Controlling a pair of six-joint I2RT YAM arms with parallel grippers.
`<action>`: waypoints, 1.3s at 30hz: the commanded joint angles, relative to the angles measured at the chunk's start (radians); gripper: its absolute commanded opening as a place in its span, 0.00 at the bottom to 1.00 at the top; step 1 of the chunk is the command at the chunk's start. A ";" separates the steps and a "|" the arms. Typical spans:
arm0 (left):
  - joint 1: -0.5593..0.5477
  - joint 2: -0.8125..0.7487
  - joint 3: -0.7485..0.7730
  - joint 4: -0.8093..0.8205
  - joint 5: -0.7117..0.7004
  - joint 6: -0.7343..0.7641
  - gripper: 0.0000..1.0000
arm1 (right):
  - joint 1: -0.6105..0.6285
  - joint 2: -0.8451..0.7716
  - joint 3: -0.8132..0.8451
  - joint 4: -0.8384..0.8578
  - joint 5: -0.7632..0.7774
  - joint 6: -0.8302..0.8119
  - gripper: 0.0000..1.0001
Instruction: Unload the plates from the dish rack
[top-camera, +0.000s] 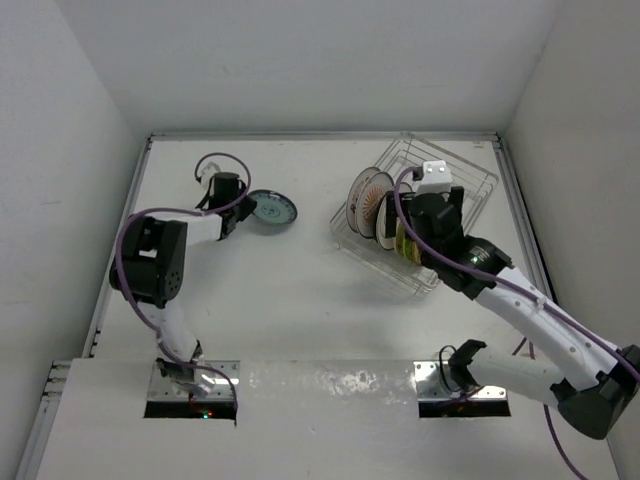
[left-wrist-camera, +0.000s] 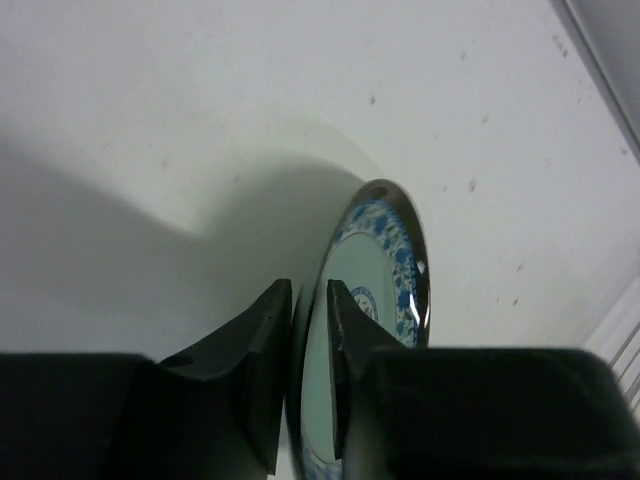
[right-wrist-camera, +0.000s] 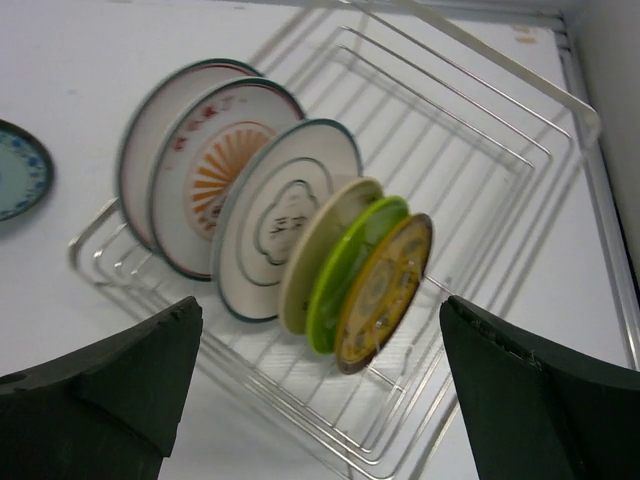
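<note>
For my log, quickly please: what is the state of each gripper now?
Left gripper: closed on the rim of the round teal patterned plate.
Right gripper: open, holding nothing.

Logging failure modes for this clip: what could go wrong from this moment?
The left gripper pinches the teal plate only at its rim, so it could slip or clatter when released. The right gripper hangs open over the dish rack, where the tan plate and lime green plate stand packed close; it may catch two.

Bright even overhead light, broad soft shadow beside the teal plate (left-wrist-camera: 375, 270), slight blur across other plates (right-wrist-camera: 290, 215)
</note>
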 joint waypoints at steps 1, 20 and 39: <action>0.011 0.081 0.101 0.058 0.015 0.014 0.19 | -0.106 0.010 0.009 -0.073 -0.038 0.083 0.99; -0.026 -0.422 -0.055 -0.264 -0.083 -0.005 0.90 | -0.436 0.331 0.058 -0.011 -0.204 0.364 0.66; -0.061 -0.936 -0.274 -0.422 0.015 0.106 0.90 | -0.437 0.373 -0.083 0.138 -0.218 0.499 0.28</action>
